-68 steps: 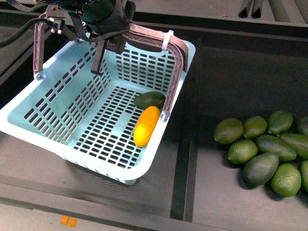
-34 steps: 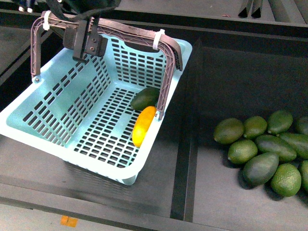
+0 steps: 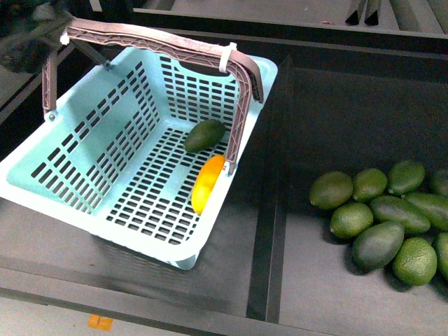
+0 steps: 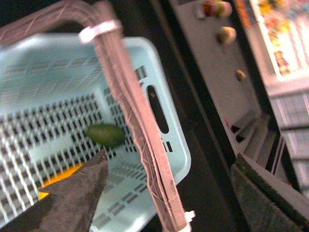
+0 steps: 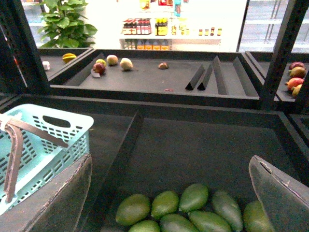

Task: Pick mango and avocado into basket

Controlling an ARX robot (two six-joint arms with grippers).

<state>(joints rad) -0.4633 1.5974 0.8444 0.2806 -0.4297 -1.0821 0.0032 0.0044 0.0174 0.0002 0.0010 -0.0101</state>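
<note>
No text, label, brand or number can be read in any view. The bottles on the far shelf [image 5: 169, 26] in the right wrist view carry labels too small to make out, and the bright printed panel [image 4: 282, 34] in the left wrist view is blurred.

The brown handles [image 3: 168, 47] arch across the basket [image 3: 84, 150], barring the way down near its far end; the near half lies open from above. Off to the side, a pile of avocados [image 3: 385, 224] crowds the dark surface [image 3: 336, 119], its far part bare.
</note>
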